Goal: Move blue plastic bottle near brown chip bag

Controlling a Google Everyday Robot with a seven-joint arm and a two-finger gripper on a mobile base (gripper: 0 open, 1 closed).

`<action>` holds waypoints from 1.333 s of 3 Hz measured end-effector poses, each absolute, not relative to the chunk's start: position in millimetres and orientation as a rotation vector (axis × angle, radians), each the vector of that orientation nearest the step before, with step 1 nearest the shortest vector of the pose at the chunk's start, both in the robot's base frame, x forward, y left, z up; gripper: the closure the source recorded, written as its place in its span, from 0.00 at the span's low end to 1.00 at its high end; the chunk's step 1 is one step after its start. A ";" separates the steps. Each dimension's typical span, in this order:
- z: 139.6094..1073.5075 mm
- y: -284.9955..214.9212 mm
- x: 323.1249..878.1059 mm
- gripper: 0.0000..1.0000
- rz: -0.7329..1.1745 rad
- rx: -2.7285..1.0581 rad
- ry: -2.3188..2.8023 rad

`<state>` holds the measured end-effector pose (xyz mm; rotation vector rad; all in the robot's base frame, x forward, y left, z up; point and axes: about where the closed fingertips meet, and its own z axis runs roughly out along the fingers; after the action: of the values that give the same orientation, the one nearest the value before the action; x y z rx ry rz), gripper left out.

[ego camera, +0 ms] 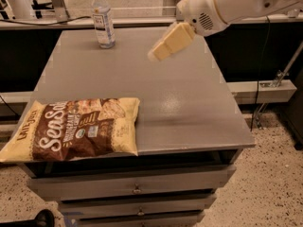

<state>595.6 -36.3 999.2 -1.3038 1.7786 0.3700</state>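
The bottle (103,20) stands up at the far left of the desk (189,108). It is well apart from the bag (75,129), which lies at the near left edge and hangs over it a bit. The gripper (156,54) hangs in the air to the right of the bottle and holds nothing. I cannot tell if its jaws are spread or pressed together. The bottle is tall and thin, so a bump from the side could tip it, and it might roll off.
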 end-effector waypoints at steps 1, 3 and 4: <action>971.6 2.8 620.4 0.00 0.472 -1.221 1.720; 938.6 70.4 717.4 0.00 0.495 -1.046 1.569; 935.2 90.6 764.9 0.00 0.473 -0.985 1.529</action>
<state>764.9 90.6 935.2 -0.9853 1.5291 0.4726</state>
